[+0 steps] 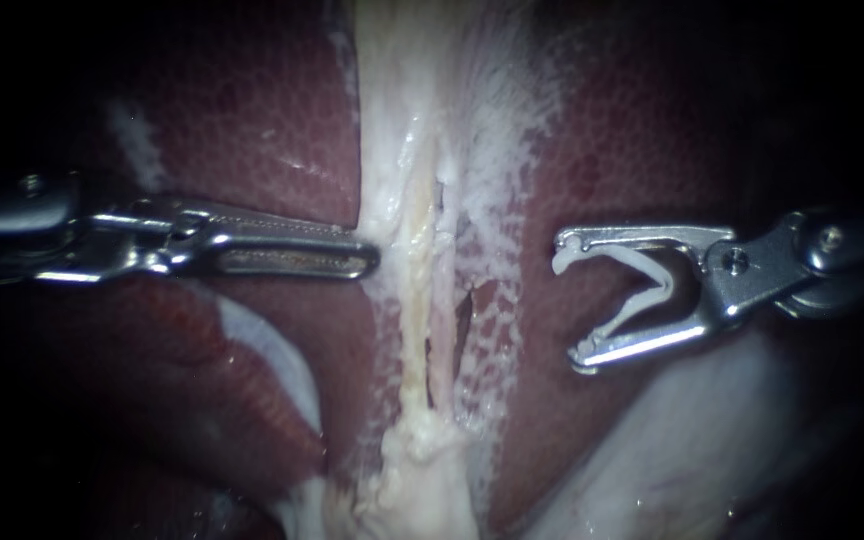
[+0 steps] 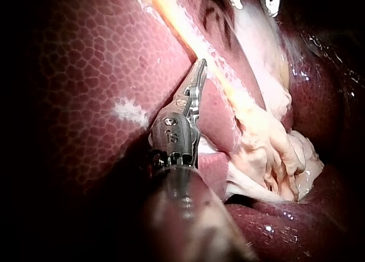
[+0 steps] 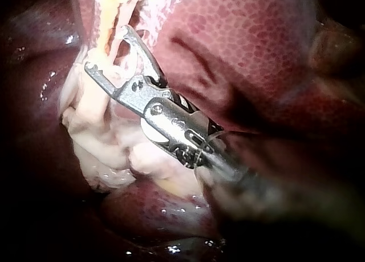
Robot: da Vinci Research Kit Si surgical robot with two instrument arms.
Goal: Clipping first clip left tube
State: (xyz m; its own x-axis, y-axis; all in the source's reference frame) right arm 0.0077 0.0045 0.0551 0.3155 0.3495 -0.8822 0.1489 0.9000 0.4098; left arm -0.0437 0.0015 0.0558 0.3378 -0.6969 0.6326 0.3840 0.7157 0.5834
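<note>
Two tubes run down the middle of the endoscope view: the yellowish left tube and a pinker right tube, both set in white tissue. My left instrument comes in flat over the liver with its jaws together, the tip touching the white tissue left of the left tube. My right instrument hovers right of both tubes, well apart from them. Its jaws stand wide apart and hold an open white clip between them. The right wrist view shows these jaws beside the tube.
Dark red liver lies on both sides of the tubes. A lump of pale ragged tissue sits where the tubes end below. Smooth whitish tissue lies under my right instrument. A narrow slit opens right of the tubes.
</note>
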